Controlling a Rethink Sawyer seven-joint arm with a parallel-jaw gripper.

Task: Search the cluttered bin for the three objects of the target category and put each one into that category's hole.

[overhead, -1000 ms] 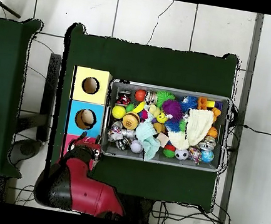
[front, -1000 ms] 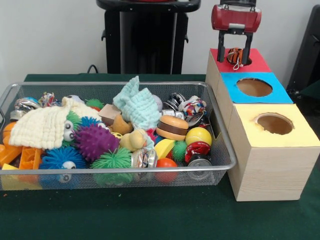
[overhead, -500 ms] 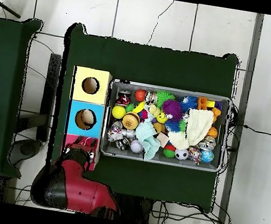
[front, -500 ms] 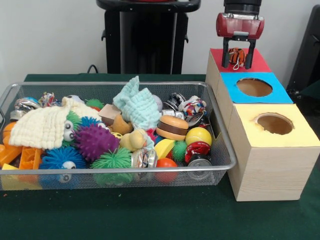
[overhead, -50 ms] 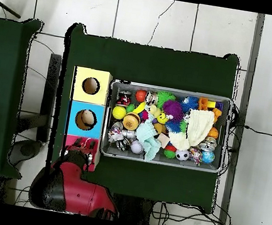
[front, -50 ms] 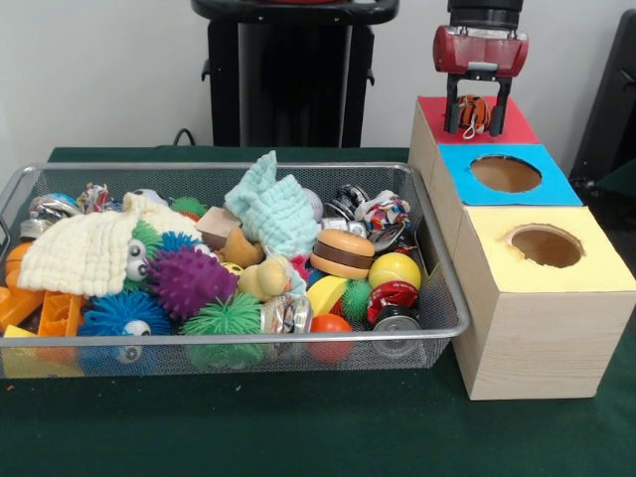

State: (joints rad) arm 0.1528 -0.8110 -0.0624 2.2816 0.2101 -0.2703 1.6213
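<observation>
Over at the left of the front view, on the green table (front, -50 ms: 298,437), stands the wire bin (front, -50 ms: 229,343) full of clutter, and I go from there to the right. On its left side lie a cream knitted cloth (front, -50 ms: 84,248), one purple spiky ball (front, -50 ms: 189,281), one blue spiky ball with an eye (front, -50 ms: 124,316) and one green spiky ball (front, -50 ms: 224,318). In the middle I see one pale green cloth (front, -50 ms: 273,209) and one toy hamburger (front, -50 ms: 342,252), then one yellow ball (front, -50 ms: 395,269) and one orange ball (front, -50 ms: 331,326) near the bin's right end. Just beside the bin stands a row of three wooden boxes, each with one round hole: one yellow-topped box (front, -50 ms: 556,288), one blue-topped box (front, -50 ms: 507,174) and one red-topped box (front, -50 ms: 477,119). My gripper (front, -50 ms: 476,117) hangs above the red-topped box, and between my two fingers (front, -50 ms: 449,111) sits one small rope toy (front, -50 ms: 470,111), orange with dark and white parts and a loose white strand. The fingers stand on each side of it, but I cannot tell whether they press it or stand slightly apart from it. The toy is right over the red top, where the hole should be; I cannot see the hole itself behind it. From the overhead view my red arm (overhead, -50 ms: 81,192) covers most of this box.
</observation>
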